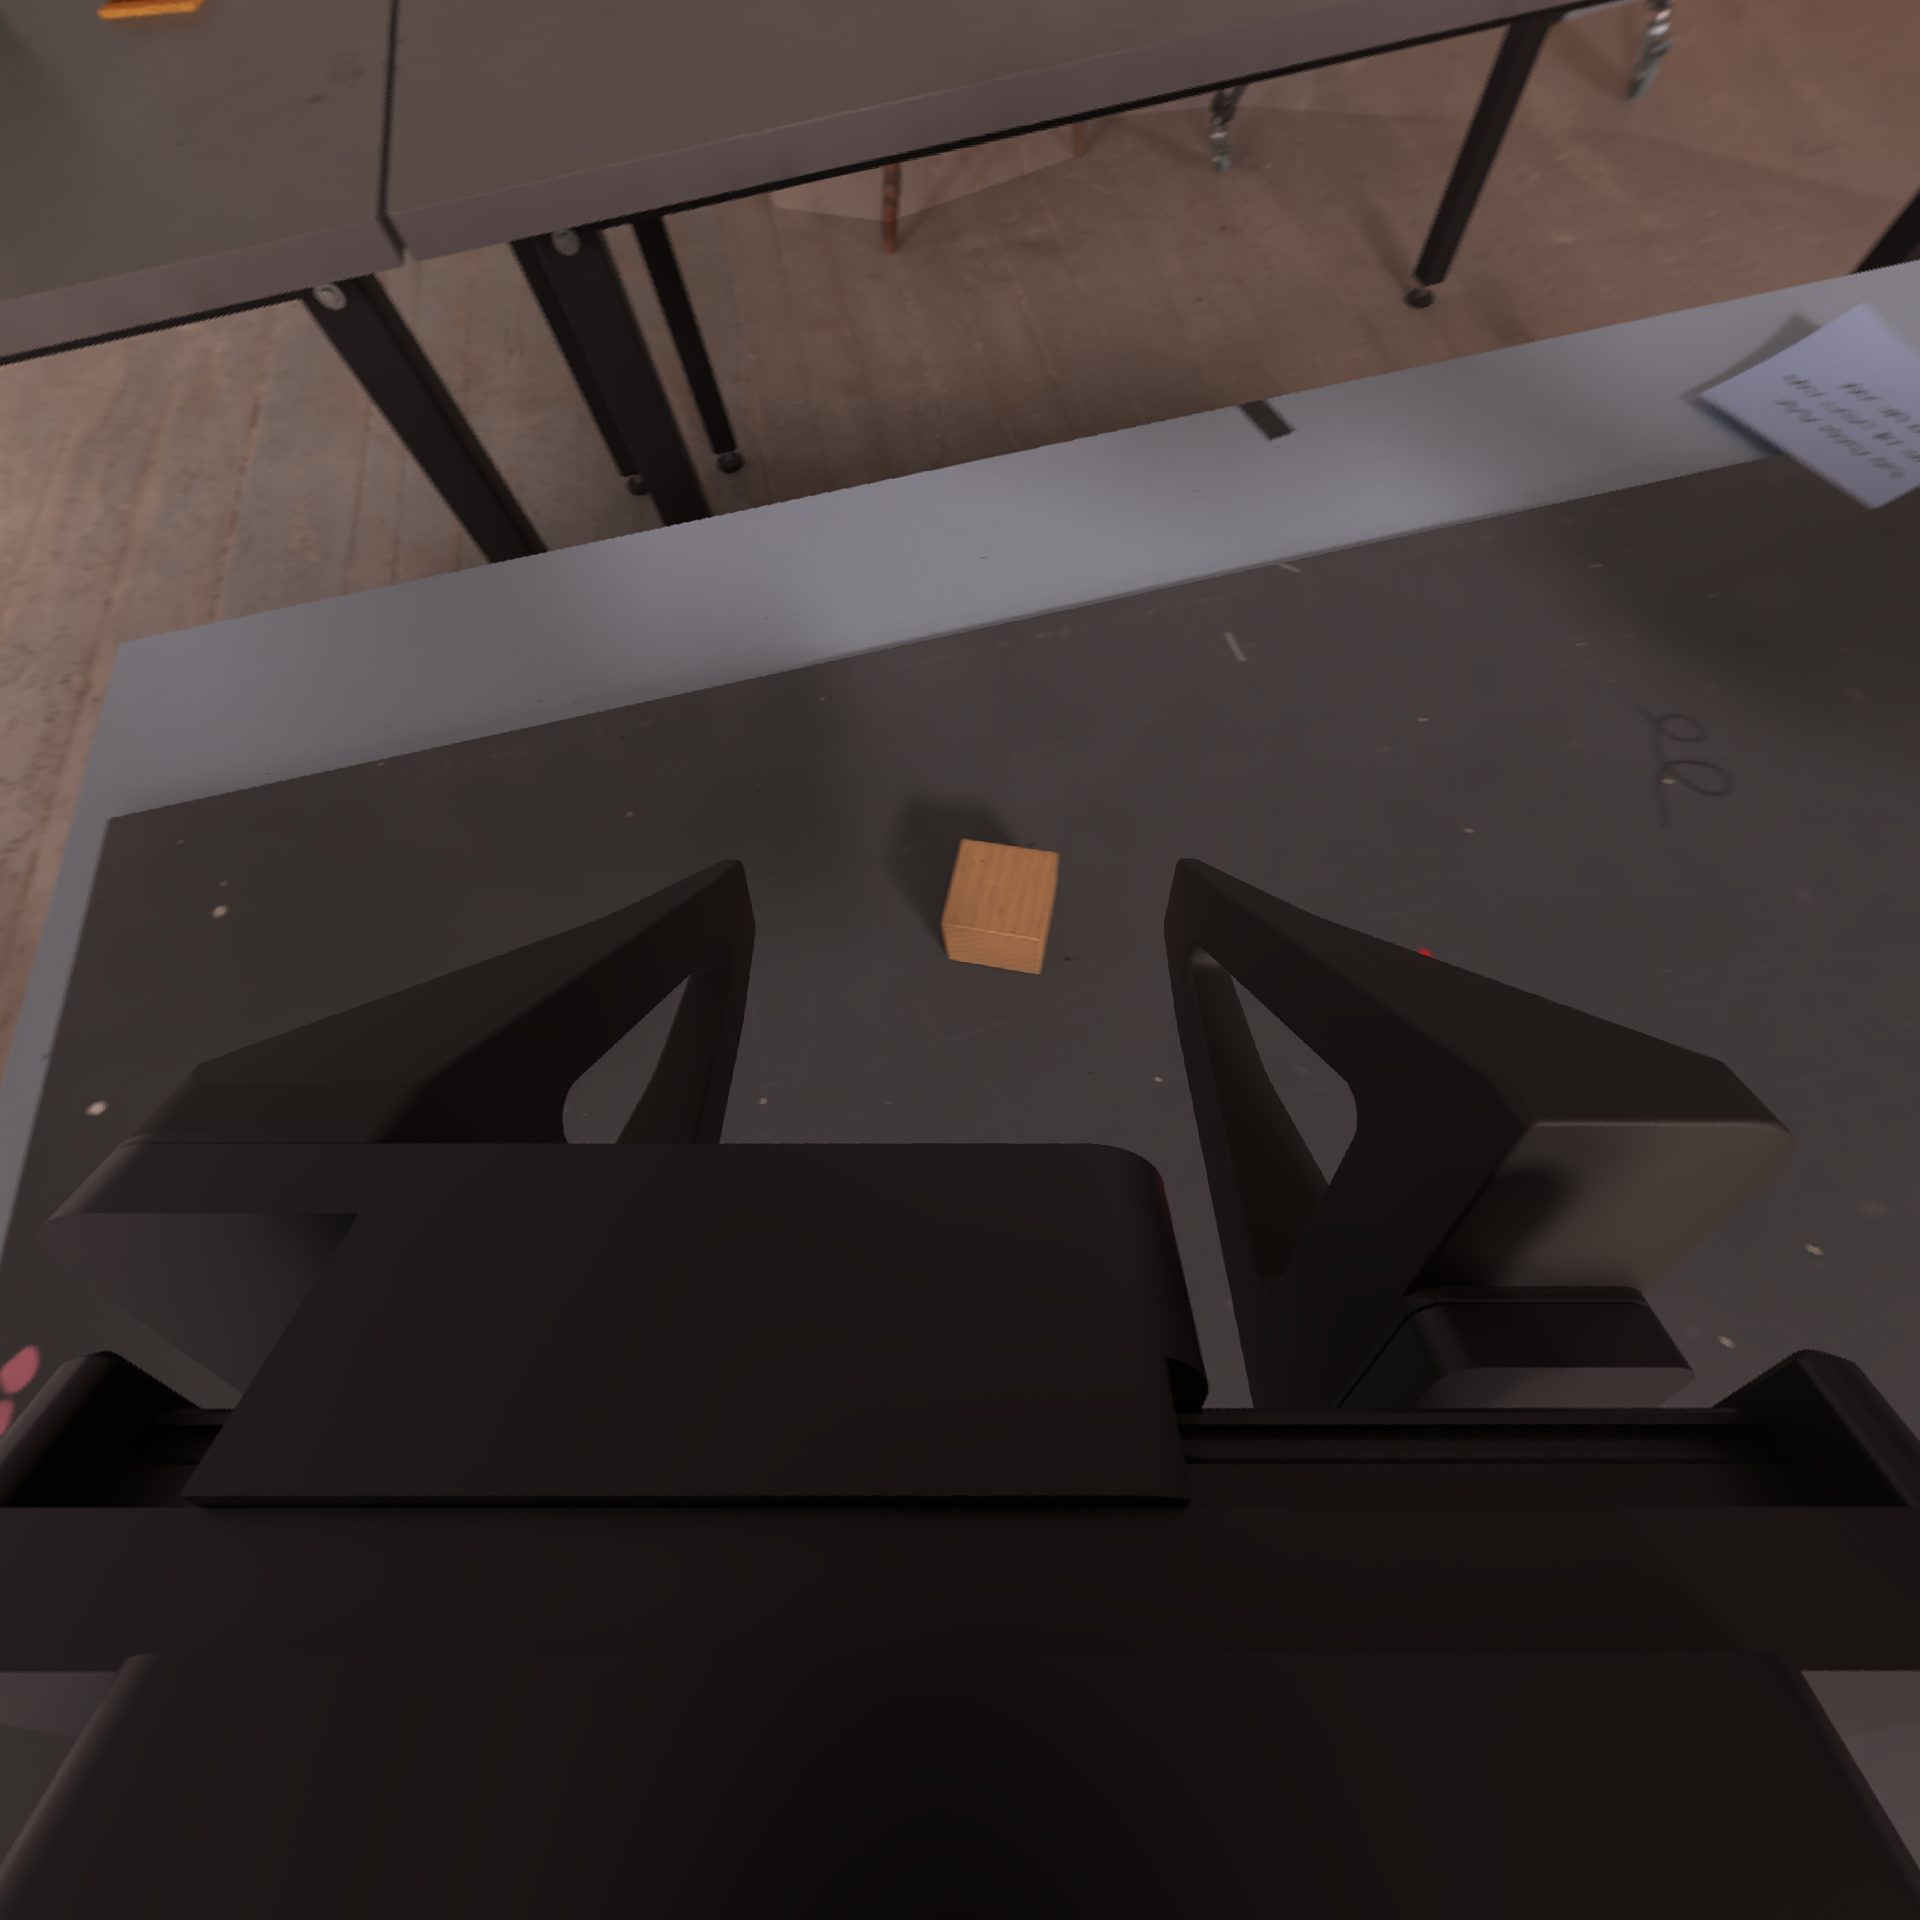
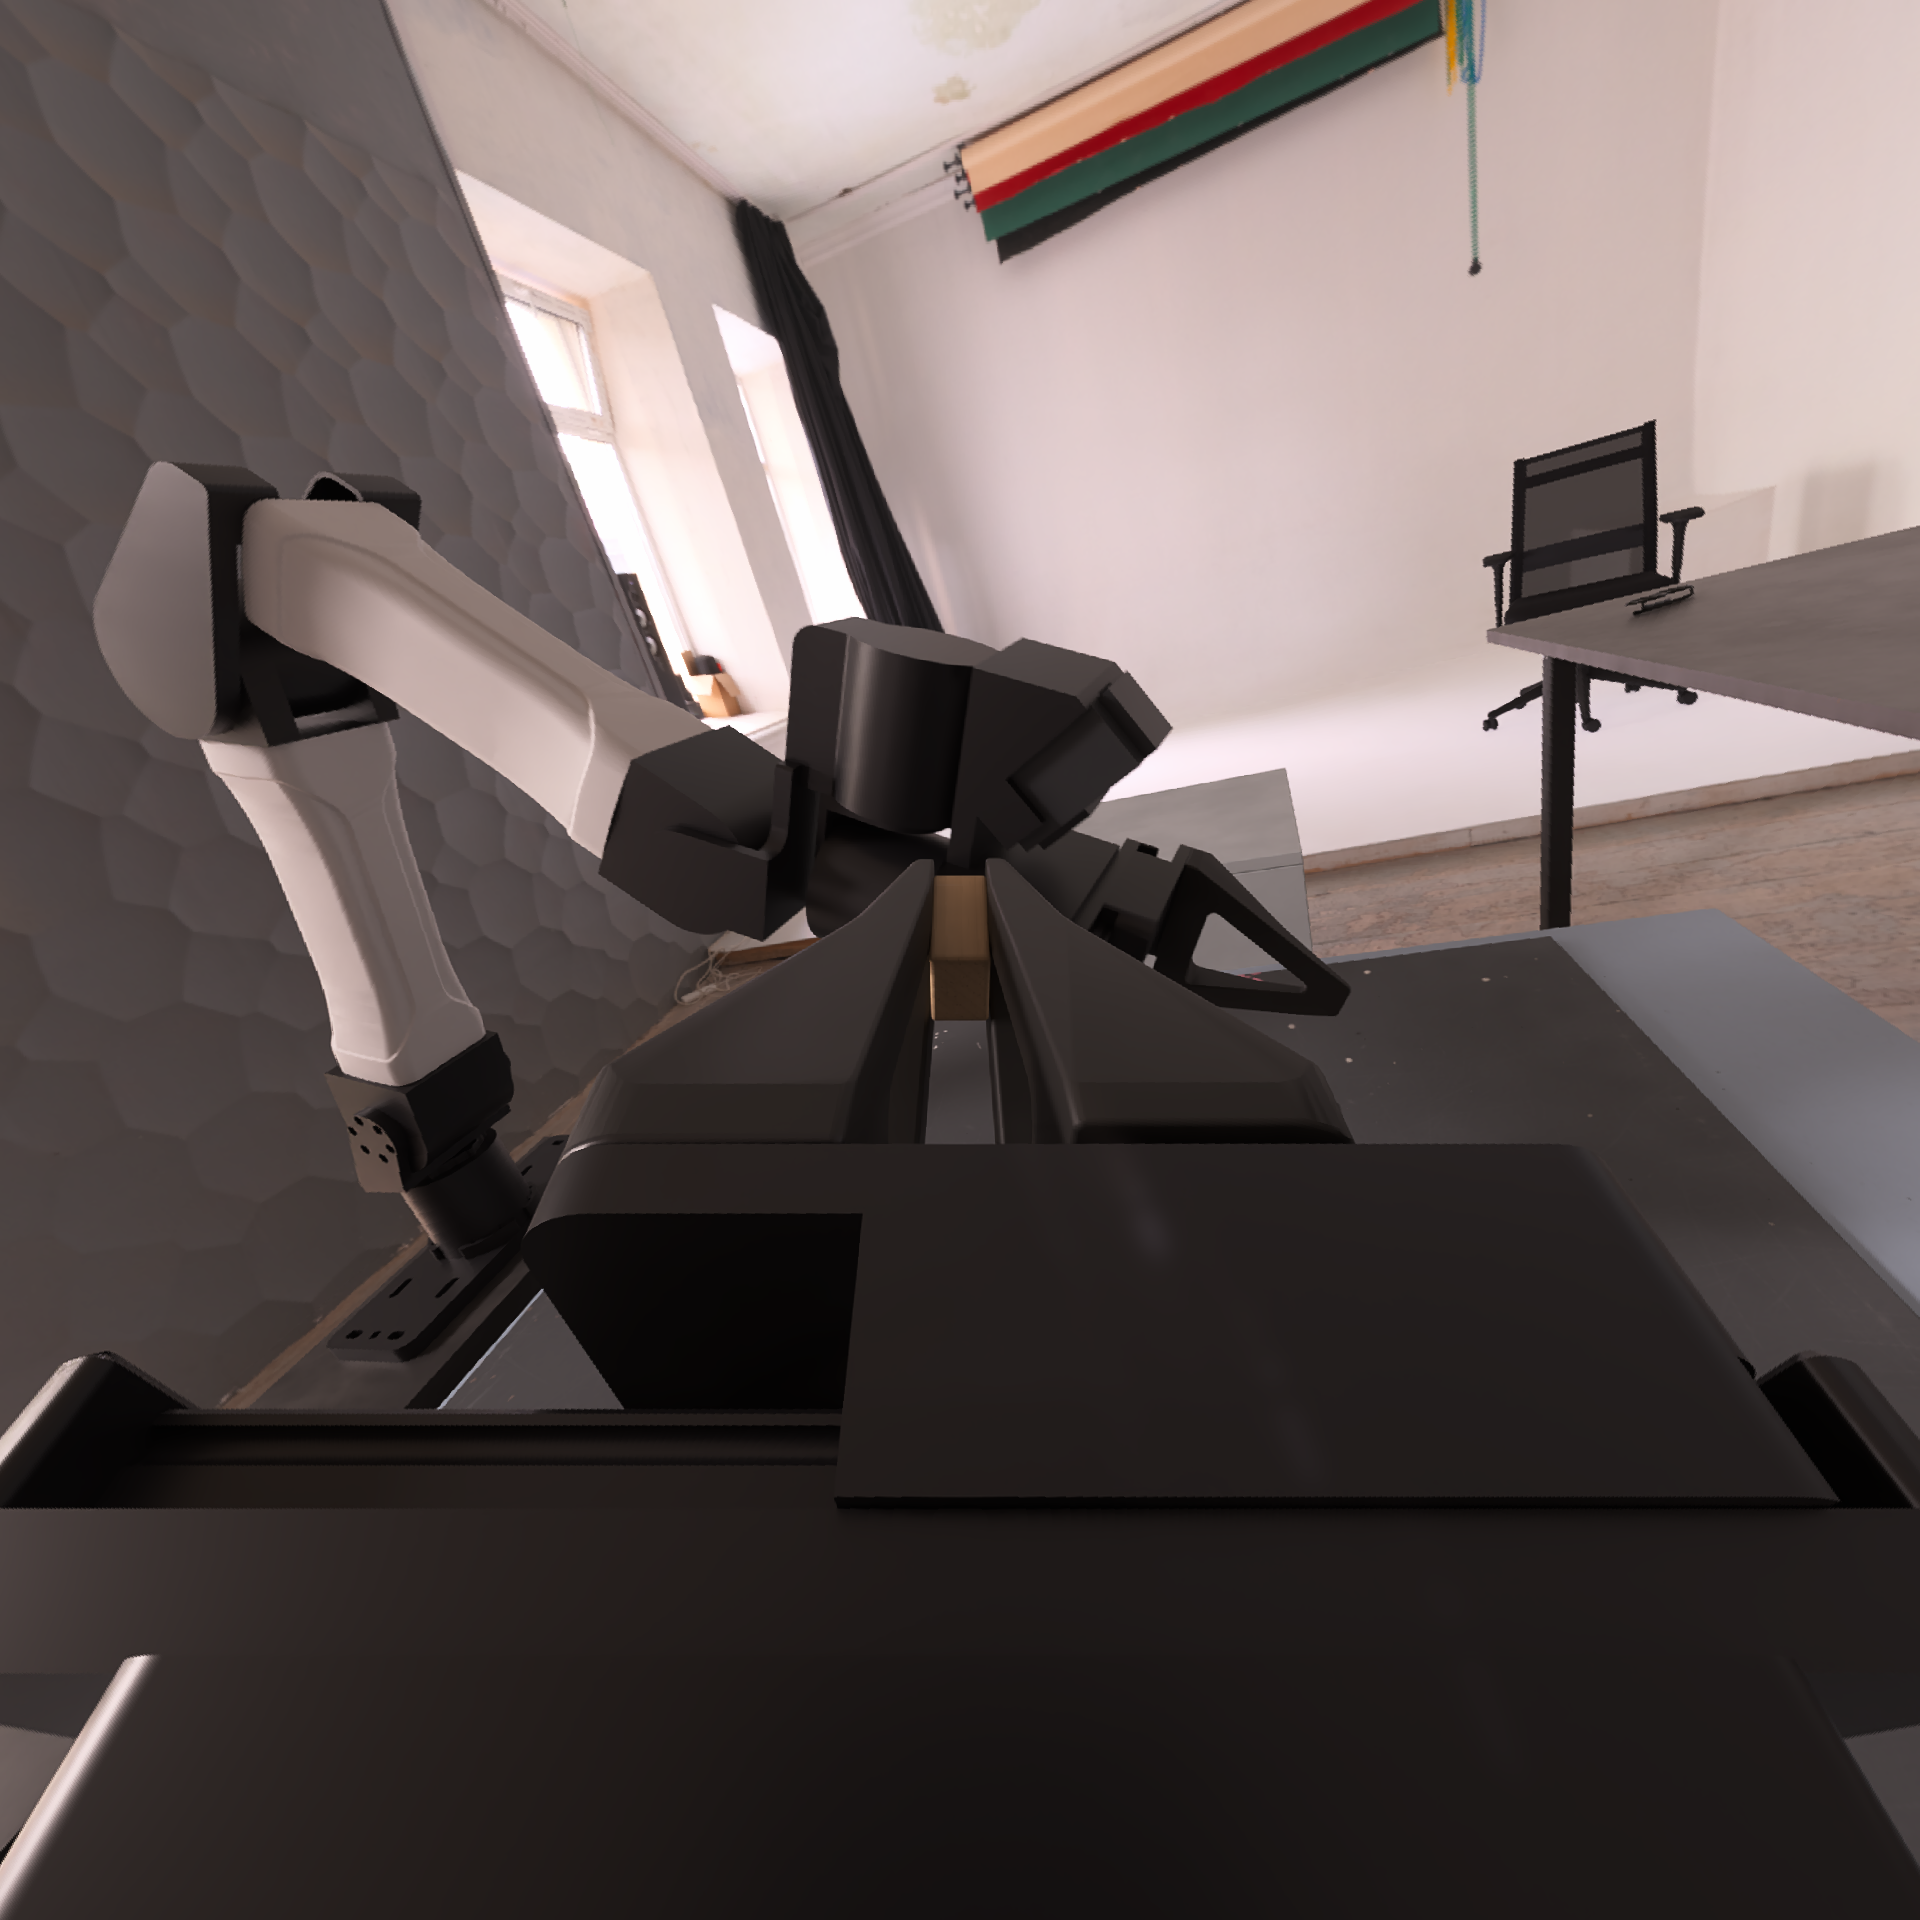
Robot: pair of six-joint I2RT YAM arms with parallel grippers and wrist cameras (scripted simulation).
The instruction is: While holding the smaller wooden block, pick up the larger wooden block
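Note:
A wooden block (image 1: 1000, 904) lies on the dark table mat, seen in the left wrist view between and beyond my open left gripper (image 1: 958, 883), which hangs above it, empty. My right gripper (image 2: 957, 883) is shut on a smaller wooden block (image 2: 958, 948), held between the fingers and lifted off the table. The left arm (image 2: 416, 665) and its gripper (image 2: 1226, 935) show in the right wrist view just behind the held block.
The dark mat (image 1: 1455, 831) lies on a grey table (image 1: 520, 665) whose far edge is close behind the block. A paper note (image 1: 1829, 416) lies at the far right. Other tables (image 1: 727, 114) stand beyond on a wooden floor. A desk (image 2: 1766, 644) and chair (image 2: 1590, 561) stand across the room.

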